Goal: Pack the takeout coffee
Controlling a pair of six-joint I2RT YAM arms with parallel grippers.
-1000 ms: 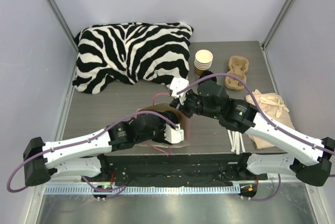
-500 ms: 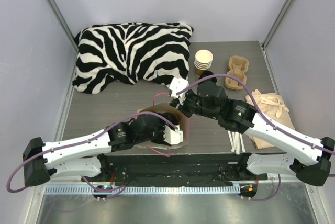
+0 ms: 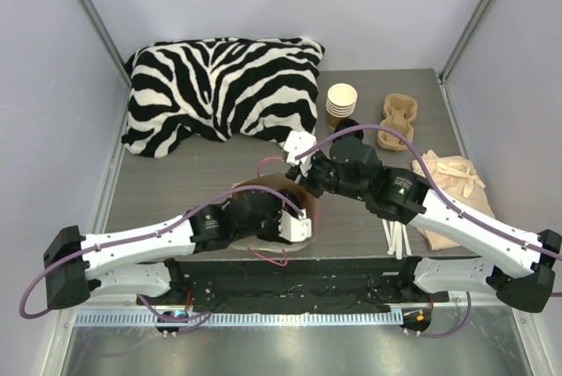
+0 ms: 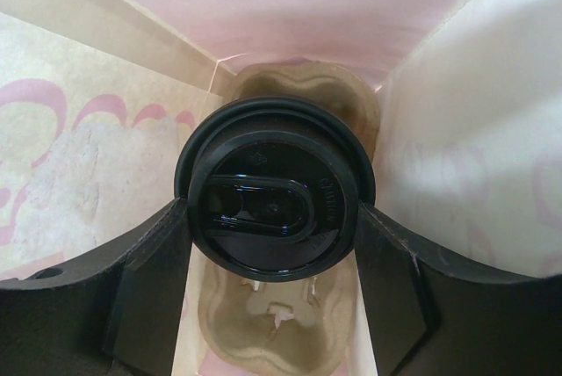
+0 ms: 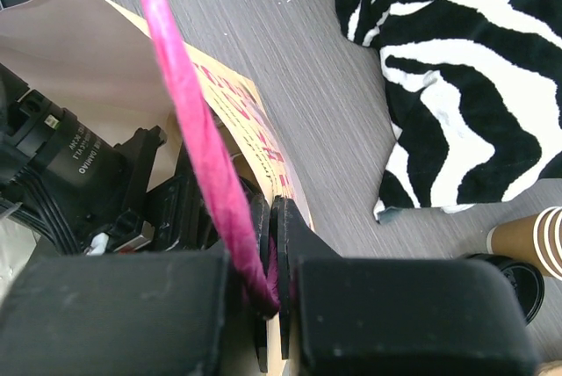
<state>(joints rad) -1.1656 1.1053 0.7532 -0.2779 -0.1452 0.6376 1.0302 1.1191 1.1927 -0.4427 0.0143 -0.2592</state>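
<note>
Compared with a second ago, the left arm has swung a little to the right at its shoulder end and reaches slightly deeper into the brown paper bag, while the right arm is almost unchanged. From the left wrist view, the left gripper is down inside the bag. Its two dark fingers press against opposite sides of the takeout coffee, just under the rim of the round black lid, so it is grasping the cup. The coffee stands upright between the bag's pale, pink-printed walls, directly over the far well of a moulded pulp carrier that lies on the bag's floor. The near well shows bare below the lid. Whether the cup's base is seated in the well or just above it cannot be told. The right gripper is clenched tight on the bag's upper edge, where the pink handle runs between its jaws. On the grey table, a zebra-striped cushion lies at the back left. A stack of lidless paper cups stands to its right, with a loose black lid just beside the stack's base. A second pulp carrier lies further right, and pale stirrers lie near the front edge.
</note>
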